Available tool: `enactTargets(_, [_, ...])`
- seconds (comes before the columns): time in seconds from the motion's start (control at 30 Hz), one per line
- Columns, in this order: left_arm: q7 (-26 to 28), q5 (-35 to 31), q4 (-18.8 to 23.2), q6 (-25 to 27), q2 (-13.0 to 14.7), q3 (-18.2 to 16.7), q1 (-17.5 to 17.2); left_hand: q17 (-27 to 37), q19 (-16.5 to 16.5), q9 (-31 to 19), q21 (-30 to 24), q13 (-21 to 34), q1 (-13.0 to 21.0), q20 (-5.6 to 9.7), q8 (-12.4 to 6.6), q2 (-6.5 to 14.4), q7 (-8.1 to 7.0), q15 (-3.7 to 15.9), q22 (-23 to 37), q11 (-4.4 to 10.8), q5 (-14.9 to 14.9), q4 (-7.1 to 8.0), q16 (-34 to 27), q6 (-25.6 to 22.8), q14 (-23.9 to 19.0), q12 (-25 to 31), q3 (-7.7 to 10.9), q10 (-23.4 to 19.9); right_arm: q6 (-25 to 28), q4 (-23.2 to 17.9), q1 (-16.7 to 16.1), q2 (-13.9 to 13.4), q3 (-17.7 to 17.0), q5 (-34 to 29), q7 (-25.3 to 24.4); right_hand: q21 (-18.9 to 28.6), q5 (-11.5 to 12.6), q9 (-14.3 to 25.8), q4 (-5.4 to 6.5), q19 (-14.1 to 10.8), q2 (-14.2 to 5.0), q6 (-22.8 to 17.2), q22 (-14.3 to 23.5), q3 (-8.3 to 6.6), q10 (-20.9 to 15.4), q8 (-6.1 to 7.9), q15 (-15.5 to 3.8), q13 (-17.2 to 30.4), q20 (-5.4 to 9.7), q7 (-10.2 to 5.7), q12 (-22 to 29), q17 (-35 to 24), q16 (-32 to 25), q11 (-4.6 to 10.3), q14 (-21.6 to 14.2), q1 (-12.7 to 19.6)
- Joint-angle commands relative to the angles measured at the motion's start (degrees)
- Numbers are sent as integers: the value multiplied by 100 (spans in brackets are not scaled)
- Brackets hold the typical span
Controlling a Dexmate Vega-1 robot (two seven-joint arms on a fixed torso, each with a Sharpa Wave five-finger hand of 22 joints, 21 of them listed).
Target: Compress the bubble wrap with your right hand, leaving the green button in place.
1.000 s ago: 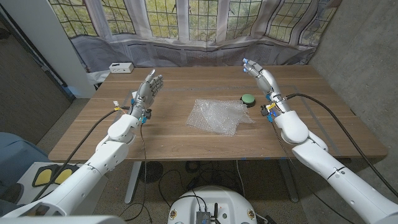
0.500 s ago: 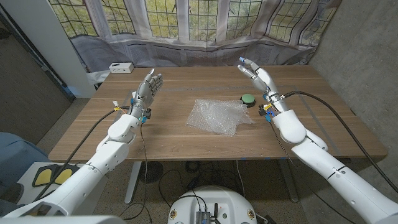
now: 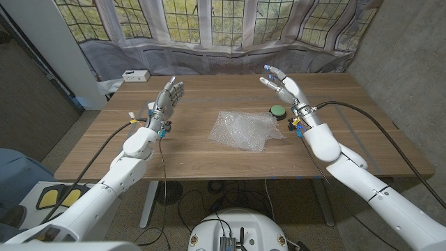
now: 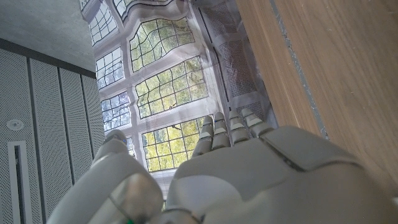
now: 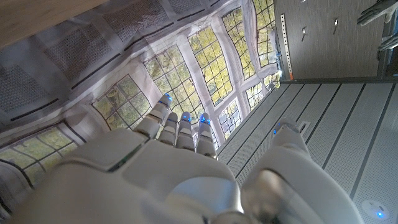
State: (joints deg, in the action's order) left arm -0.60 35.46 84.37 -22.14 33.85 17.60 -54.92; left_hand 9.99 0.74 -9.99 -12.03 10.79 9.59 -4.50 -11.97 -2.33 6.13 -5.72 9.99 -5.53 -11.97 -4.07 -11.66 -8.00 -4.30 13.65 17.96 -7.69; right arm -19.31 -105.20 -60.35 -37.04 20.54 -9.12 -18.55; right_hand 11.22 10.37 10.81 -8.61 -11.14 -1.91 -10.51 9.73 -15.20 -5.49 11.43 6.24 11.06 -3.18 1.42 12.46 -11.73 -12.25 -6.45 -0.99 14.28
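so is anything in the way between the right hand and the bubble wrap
Partly. The green button sits on the table between the raised, open right hand and the bubble wrap, at the wrap's far right corner. Nothing else intervenes.

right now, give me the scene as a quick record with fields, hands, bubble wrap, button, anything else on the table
right hand: raised, fingers spread, holding nothing, above the table beyond the green button
left hand: raised, fingers apart, holding nothing, over the table's left part
bubble wrap: lying crumpled near the table's middle, untouched
green button: on the table, at the wrap's far right corner, whether touching it cannot be told
white box: far left corner
table: wooden
task state: pressing not yet begun
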Motion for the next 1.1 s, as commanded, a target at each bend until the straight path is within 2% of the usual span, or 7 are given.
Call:
enactTargets(0.03, [31,-48,36,-17,-27,26,22,30,6,-18,19,27,69,-32,25,25,13,-23,23,10,28,-17,18,-60,-55,18,6,-65,508,-316,33,-134,168,-763,-185,-28,4,14,-26,68,18,38,29,-39,37,-10,16,28,-5,-1,-14,-9,30,-4,43,93])
enactTargets(0.43, [21,-69,16,-26,-5,30,5,30,-36,-19,45,28,82,-47,52,43,5,-28,23,16,40,-30,48,-47,-18,-15,8,-29,1080,-528,178,-261,397,-1274,-123,-38,2,14,-46,121,10,42,29,-65,51,-8,-4,32,-45,-22,-28,-7,41,19,70,164])
enactTargets(0.63, [10,-60,8,-6,0,34,14,31,-36,-19,47,28,85,-44,59,47,11,-36,24,18,44,-35,53,-48,-16,-26,8,-17,1029,-451,302,-270,502,-1193,-52,-39,0,15,-50,137,9,79,29,-73,65,-22,-6,34,-45,-6,-37,-6,44,22,79,190])
enactTargets(0.77, [30,-80,27,46,21,45,23,31,-40,-19,50,29,87,-43,63,50,13,-37,24,-8,47,-38,58,-48,-8,-36,7,-3,1042,-418,357,-275,564,-1167,-4,-76,-4,15,-50,266,16,78,30,-78,55,-19,-9,36,-38,-31,-38,-6,76,10,168,219])
enactTargets(1.1, [80,-112,82,97,35,56,20,31,-40,-20,53,29,92,-44,68,58,20,-36,24,2,53,-45,63,-59,-6,-45,7,-3,1452,-563,458,-368,730,-1483,128,-77,-9,16,-44,332,22,128,31,-80,94,-36,1,39,-62,-56,-59,-7,83,15,208,242])
